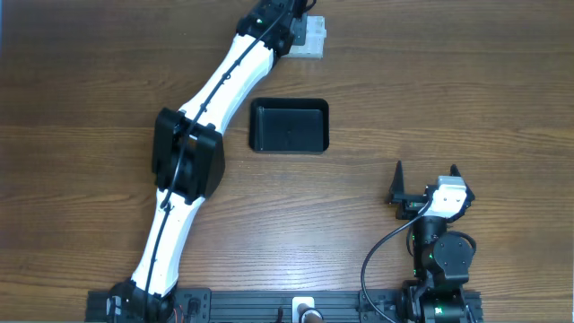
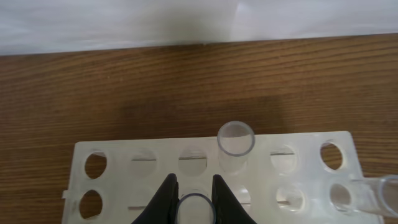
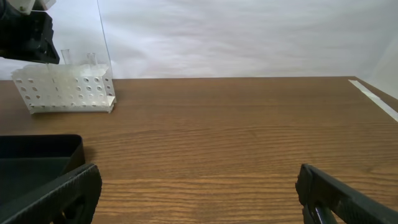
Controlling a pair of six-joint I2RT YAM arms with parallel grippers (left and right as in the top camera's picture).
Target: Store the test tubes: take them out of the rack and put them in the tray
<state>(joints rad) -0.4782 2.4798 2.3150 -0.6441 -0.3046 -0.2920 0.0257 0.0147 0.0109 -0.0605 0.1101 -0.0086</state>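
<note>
A white test tube rack (image 1: 311,36) stands at the far middle of the table. My left gripper (image 2: 193,185) is down over the rack, its fingers (image 2: 166,194) closed against both sides of a clear test tube (image 2: 195,207) still standing in a near-row hole. A second tube (image 2: 236,138) stands one row beyond, and a third tube (image 2: 387,190) shows at the rack's end. The black tray (image 1: 289,126) lies in front of the rack and looks empty. My right gripper (image 1: 427,170) rests open near its base, nothing between its fingers.
The rack (image 3: 65,90) and the tray's corner (image 3: 37,163) lie far from the right gripper (image 3: 199,175), with bare wood between them. A white wall backs the table's far edge just behind the rack.
</note>
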